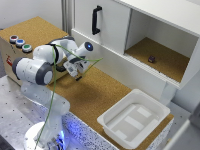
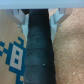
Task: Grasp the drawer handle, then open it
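The drawer handle (image 1: 96, 20) is a slim black bar standing upright on the white drawer front (image 1: 107, 22) at the back of the exterior view. My gripper (image 1: 78, 73) hangs low over the cork surface, well in front of and below the handle, toward the exterior view's left. It holds a dark object. In the wrist view the pale fingers (image 2: 21, 18) stand apart, with the gripper (image 2: 39, 15) closed on the object. A blurred dark band (image 2: 41, 52) runs between them. Neither handle nor drawer appears in the wrist view.
A shallow white tray (image 1: 112, 126) sits at the cork counter's front right. A box with coloured buttons (image 1: 20, 42) stands at the left beside the arm. Right of the drawer, an open cabinet compartment holds a small dark object (image 1: 151, 59).
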Motion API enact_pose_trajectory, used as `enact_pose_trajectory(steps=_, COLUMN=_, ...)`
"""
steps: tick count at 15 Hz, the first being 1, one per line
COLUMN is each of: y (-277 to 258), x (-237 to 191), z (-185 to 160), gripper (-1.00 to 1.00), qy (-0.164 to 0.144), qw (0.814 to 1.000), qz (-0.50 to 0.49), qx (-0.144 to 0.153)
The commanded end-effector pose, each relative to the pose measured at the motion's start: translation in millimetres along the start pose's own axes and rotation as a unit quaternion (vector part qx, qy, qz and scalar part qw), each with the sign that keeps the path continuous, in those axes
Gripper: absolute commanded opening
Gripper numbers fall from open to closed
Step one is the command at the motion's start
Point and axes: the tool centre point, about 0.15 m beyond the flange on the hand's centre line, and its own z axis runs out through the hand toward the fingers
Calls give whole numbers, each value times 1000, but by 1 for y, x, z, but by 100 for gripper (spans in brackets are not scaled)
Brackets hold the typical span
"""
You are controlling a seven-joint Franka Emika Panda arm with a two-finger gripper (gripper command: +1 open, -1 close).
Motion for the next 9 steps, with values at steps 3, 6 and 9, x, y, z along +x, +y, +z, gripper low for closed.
enact_pose_trajectory(steps=3, y=2, x=-1, z=-46, gripper=100, qy=-14, qw=999, qz=-36, qx=-16)
enact_pose_trajectory(steps=6, y=-17, x=-11, z=-75, gripper=100, qy=0, qw=998, qz=-40, qx=-54)
enact_pose_trajectory(steps=9, y=-47, x=-20, z=-120, gripper=100, qy=44, qw=993, qz=-60, qx=-90)
